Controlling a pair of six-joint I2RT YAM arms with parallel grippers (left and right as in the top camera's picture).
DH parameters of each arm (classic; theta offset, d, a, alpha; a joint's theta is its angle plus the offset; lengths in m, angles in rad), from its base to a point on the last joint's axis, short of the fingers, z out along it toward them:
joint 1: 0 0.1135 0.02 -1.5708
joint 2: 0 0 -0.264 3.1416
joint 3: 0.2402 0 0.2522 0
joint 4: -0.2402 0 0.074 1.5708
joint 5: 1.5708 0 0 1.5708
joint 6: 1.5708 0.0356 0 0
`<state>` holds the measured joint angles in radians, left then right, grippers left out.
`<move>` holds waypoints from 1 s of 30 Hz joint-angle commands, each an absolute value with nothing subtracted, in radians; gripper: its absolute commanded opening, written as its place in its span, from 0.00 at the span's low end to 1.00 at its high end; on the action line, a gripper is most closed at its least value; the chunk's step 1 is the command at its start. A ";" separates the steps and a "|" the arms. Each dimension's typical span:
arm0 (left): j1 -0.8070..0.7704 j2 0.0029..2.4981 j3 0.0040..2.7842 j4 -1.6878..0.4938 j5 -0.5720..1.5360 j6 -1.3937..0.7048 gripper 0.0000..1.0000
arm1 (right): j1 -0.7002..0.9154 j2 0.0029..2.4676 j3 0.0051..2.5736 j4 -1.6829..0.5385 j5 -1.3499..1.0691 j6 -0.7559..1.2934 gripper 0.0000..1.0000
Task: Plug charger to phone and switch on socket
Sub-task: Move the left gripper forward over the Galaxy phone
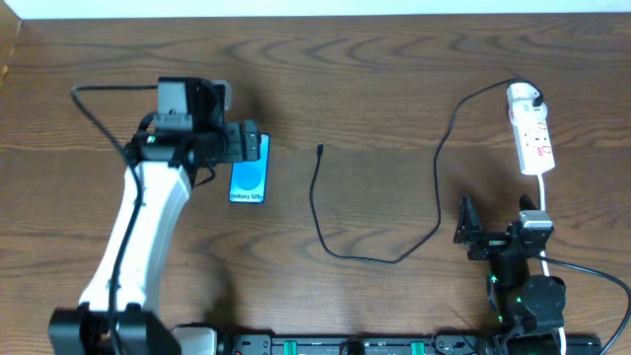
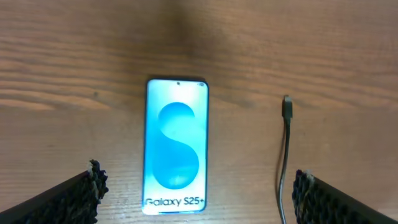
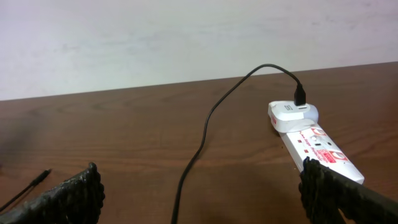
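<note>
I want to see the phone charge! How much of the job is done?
Done: the charger plug already sits in the socket. In hand: nothing; the left claw hangs open over the phone, the right claw open near the socket. Left: the cable tip lies apart from the phone and needs plugging in. Then the switch; I cannot tell whether it is on.

Left arm [image 1: 148, 217]: rises from its base at the near left and reaches toward the far side, wrist turned to the right. Left end effector [image 1: 246, 146]: jaws spread wide, nothing gripped. Its two fingers [image 2: 81, 196] show at the near corners of the wrist view, well apart.

Right arm [image 1: 527, 286]: folded compactly at the near right. Right end effector [image 1: 471, 235]: jaws spread fully, empty, finger pads [image 3: 68, 199] well apart.
</note>
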<state>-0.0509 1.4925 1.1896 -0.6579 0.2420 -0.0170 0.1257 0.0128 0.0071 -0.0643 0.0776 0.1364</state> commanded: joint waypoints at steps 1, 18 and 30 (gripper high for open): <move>-0.076 1.551 1.234 -0.673 0.250 0.007 0.98 | 0.120 0.009 0.006 -0.068 0.076 0.134 0.99; -0.076 1.781 1.233 -0.629 0.254 0.007 0.98 | 0.120 0.009 0.006 -0.068 0.076 0.134 0.99; -0.080 1.816 1.400 -0.812 0.164 -0.015 0.98 | 0.119 0.009 0.006 -0.068 0.076 0.134 0.99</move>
